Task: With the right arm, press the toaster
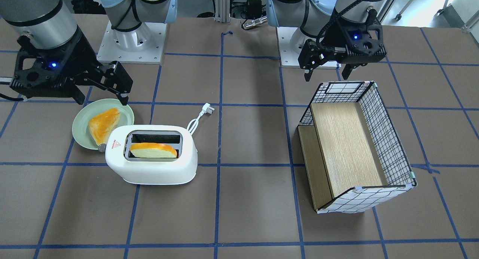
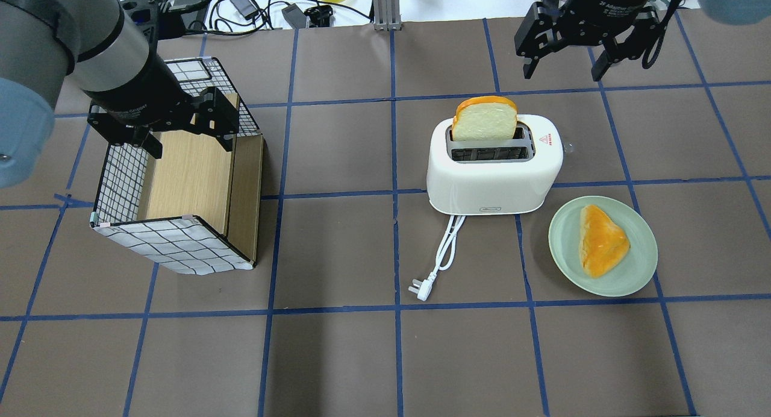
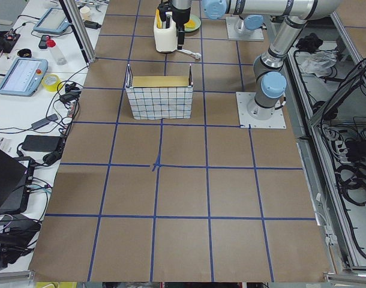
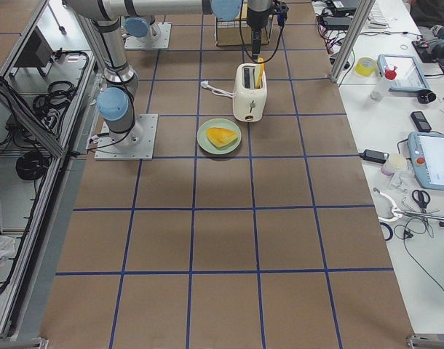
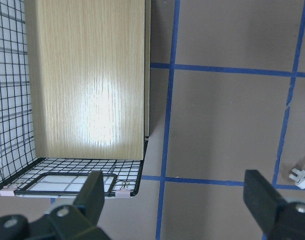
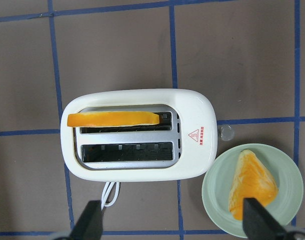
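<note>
The white two-slot toaster [image 1: 149,169] [image 2: 494,185] [image 6: 192,155] stands on the table, with a bread slice [image 1: 153,150] [image 2: 485,120] [image 6: 112,119] upright in one slot. A small silver knob [image 6: 225,133] [image 2: 567,146] sticks out of its end by the red triangle mark. My right gripper [image 1: 101,98] [image 2: 563,73] [image 6: 175,225] hangs open and empty above the table, high over the toaster and plate and touching neither. My left gripper [image 1: 326,76] [image 2: 191,143] [image 5: 177,200] hangs open and empty over the basket's edge.
A green plate [image 1: 80,124] [image 2: 638,266] with a triangular bread piece [image 2: 599,239] lies next to the toaster's knob end. The white cord and plug [image 1: 207,109] [image 2: 421,287] trail from the toaster. A wire basket [image 1: 389,139] [image 2: 174,242] lies tipped on the left arm's side.
</note>
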